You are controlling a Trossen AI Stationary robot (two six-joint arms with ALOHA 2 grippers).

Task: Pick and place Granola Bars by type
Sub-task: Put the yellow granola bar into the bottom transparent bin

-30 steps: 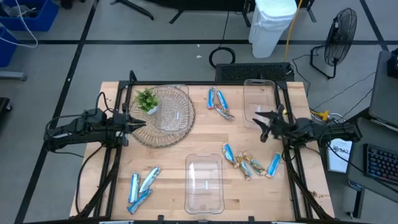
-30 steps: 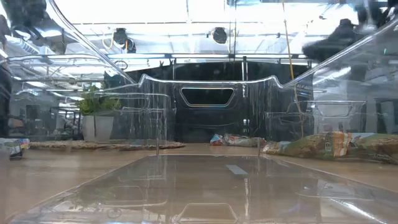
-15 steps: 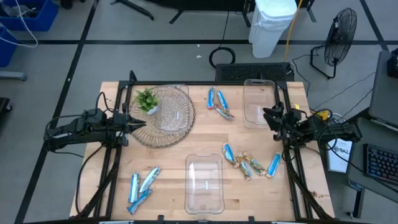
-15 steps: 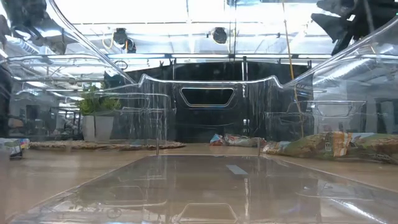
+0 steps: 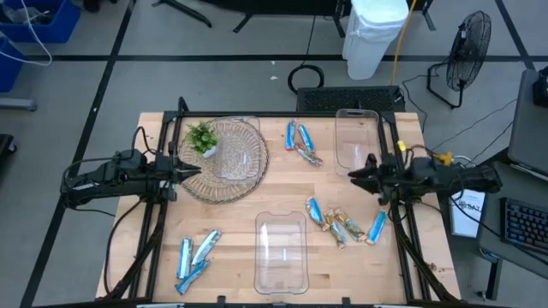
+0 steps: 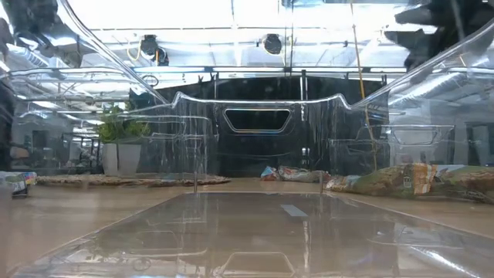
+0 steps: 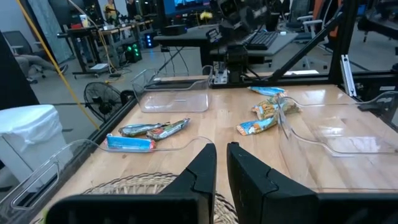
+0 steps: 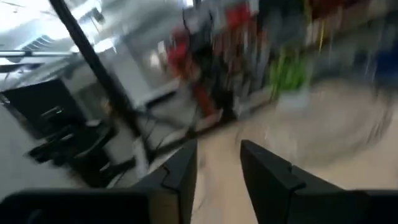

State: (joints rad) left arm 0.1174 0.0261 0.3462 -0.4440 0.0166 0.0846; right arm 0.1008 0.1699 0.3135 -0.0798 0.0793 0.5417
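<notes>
Gripper on my right arm (image 5: 360, 171), fingers spread and empty, hovers just beyond the blue-and-tan foil granola bars (image 5: 342, 224) on the counter.

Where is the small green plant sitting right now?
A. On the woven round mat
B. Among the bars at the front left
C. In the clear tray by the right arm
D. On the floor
A: the plant stands on the woven mat, near the left gripper.

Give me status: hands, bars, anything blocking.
Left hand nearly shut, empty, parked at wicker tray. Right hand open, empty, beside far clear bin. Granola bars all on table, both bins empty. Nothing blocking.
</notes>
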